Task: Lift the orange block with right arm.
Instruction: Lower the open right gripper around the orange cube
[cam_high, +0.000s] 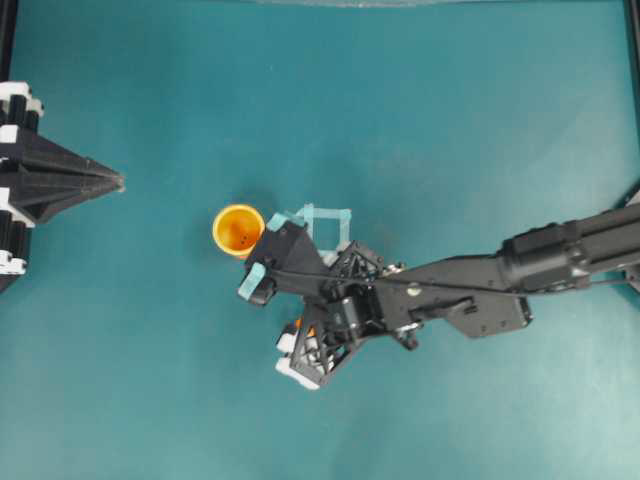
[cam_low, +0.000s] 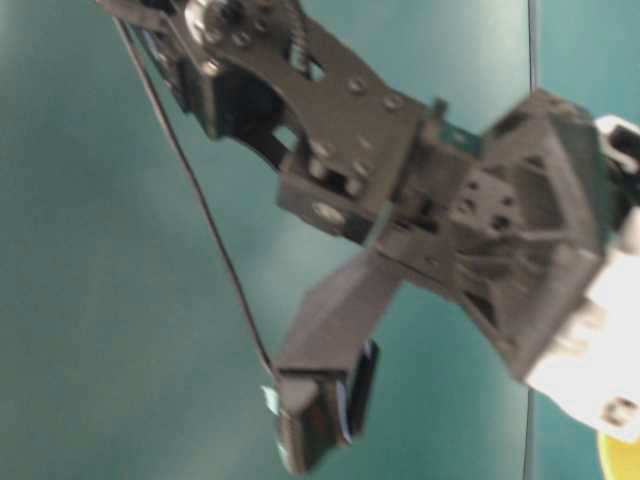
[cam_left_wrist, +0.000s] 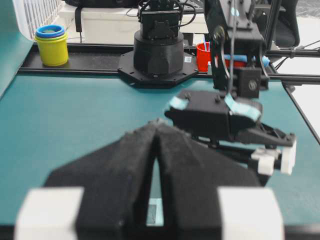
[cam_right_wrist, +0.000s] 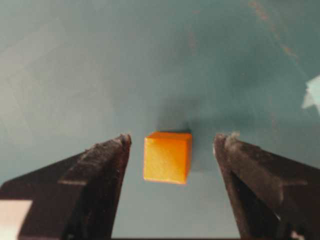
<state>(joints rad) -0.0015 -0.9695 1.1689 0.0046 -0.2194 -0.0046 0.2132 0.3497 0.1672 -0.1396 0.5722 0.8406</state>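
Note:
The orange block (cam_right_wrist: 167, 156) is a tiny cube resting on the teal table. In the right wrist view it sits between the two black fingers of my right gripper (cam_right_wrist: 173, 142). The jaws are open and neither finger touches it; the left finger is nearer. In the overhead view only an orange sliver of the block (cam_high: 301, 326) shows under the right gripper (cam_high: 305, 345), which points down near the table's middle. My left gripper (cam_high: 118, 182) is shut and empty at the far left, and its closed jaws also show in the left wrist view (cam_left_wrist: 157, 126).
A round yellow-orange cup (cam_high: 238, 230) stands just left of the right wrist camera and shows at the bottom right of the table-level view (cam_low: 620, 455). A pale tape square (cam_high: 325, 225) marks the table. The right arm (cam_low: 340, 120) fills the table-level view. Cups (cam_left_wrist: 51, 45) stand beyond the table.

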